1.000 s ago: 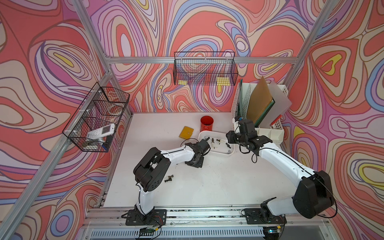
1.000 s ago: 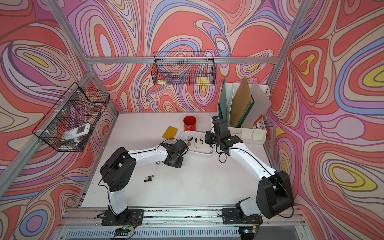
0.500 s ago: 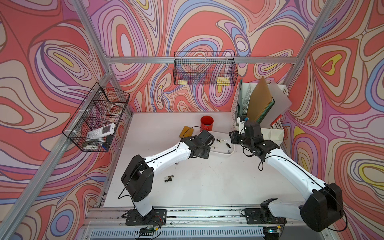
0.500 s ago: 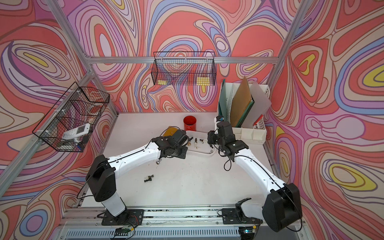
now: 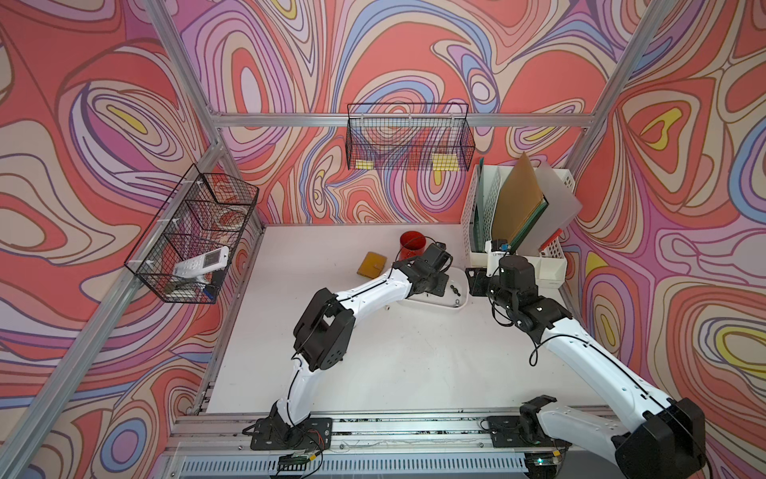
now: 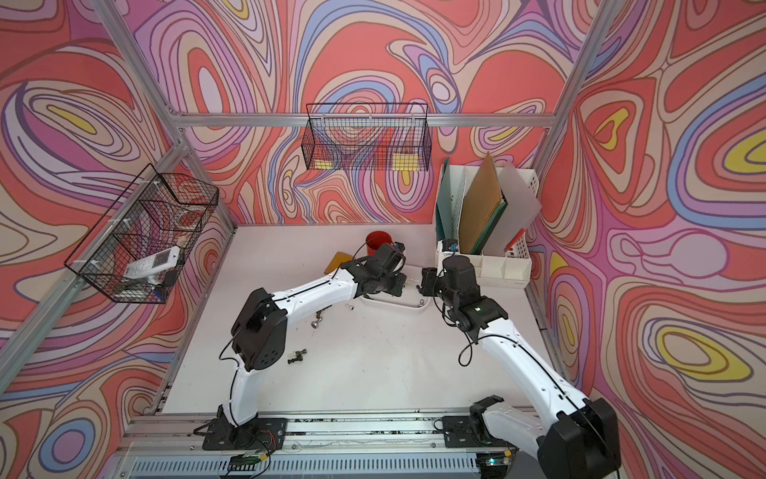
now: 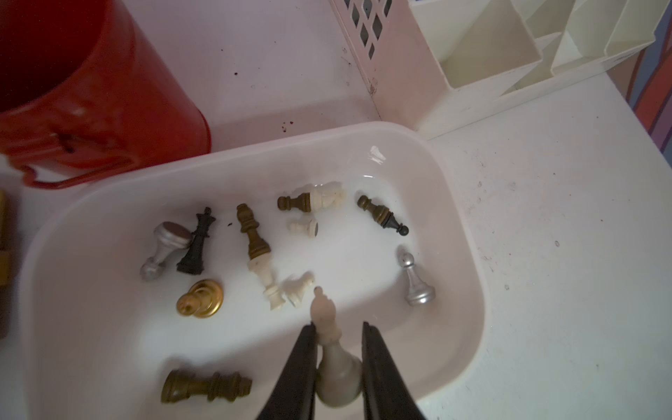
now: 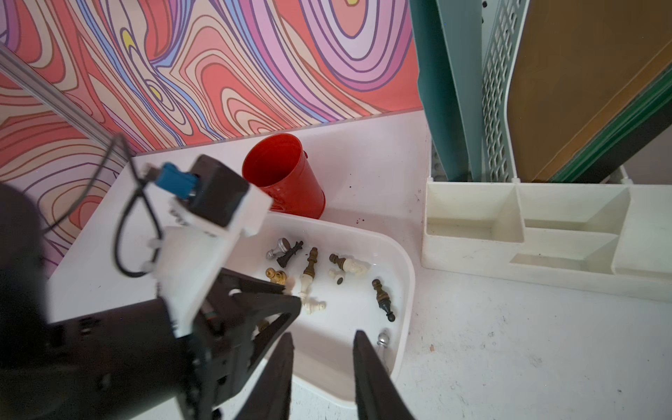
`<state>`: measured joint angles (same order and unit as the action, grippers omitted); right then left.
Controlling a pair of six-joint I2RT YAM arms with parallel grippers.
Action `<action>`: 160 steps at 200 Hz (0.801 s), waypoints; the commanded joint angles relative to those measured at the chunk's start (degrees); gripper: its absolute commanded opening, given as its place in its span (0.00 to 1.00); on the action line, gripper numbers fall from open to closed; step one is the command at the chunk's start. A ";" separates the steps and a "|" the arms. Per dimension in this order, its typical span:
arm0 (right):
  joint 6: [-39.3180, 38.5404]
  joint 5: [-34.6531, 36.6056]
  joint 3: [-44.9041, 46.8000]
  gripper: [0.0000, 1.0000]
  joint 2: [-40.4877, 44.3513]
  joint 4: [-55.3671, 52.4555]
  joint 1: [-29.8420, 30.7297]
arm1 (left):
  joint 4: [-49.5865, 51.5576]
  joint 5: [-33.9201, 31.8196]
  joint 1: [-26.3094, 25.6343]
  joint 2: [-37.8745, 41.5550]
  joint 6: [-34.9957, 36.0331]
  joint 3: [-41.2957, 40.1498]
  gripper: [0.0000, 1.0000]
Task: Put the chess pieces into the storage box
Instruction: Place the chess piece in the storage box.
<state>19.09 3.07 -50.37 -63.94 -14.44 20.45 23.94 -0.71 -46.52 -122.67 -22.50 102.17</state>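
While the left arm stretched out across the desk (image 7: pixel 563 254), the left fingers (image 7: pixel 337 327) had come in from beside the storage box (image 7: pixel 469 276), where they were a second earlier. They now hung just above its near wall. They were clamped on a pale chess piece (image 7: pixel 332 349), its wide base wedged between them and its head pointing out past the fingertips.

The right fingers (image 8: pixel 323 338) were still by the box's rim. They stood apart with nothing between them.

Beyond the left fingertips, a dozen or so stored pieces (image 7: pixel 254 240) lay toppled on the box floor in silver, black, brass, gold and white. A red cup (image 7: pixel 109 109) stood past the box's far wall.

To my eye the carry was done and only the letting-go remained, and the drop would be short. The right arm left room for it.

The job was far from over, though. A few loose pieces (image 6: pixel 297 356) lay on the desk back by the left arm's elbow, well apart from both sets of fingers.

I could read no writing. The cup and box were plain. The handset (image 5: pixel 202 263) in the side wire basket was too small to make out. Some print on the left camera mount (image 8: pixel 182 218) was blurred.
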 commanded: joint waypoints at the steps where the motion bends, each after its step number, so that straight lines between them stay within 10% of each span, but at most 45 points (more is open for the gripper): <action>1: -1.05 1.55 0.79 0.31 0.82 0.40 0.03 | -3.04 3.96 -0.05 -3.61 0.31 4.41 0.22; 68: -1.91 2.40 0.07 0.31 1.62 -0.74 0.03 | -3.17 5.10 -0.14 -4.22 0.20 5.99 0.36; 160: -1.87 -10.20 -8.90 0.31 -4.29 -3.58 1.97 | 0.62 -7.27 0.38 26.80 4.11 -18.62 0.38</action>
<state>17.65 -1.13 -56.29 -64.69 -16.99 20.71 20.53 -2.46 -46.50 -102.37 -19.90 88.68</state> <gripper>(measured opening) 0.307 0.386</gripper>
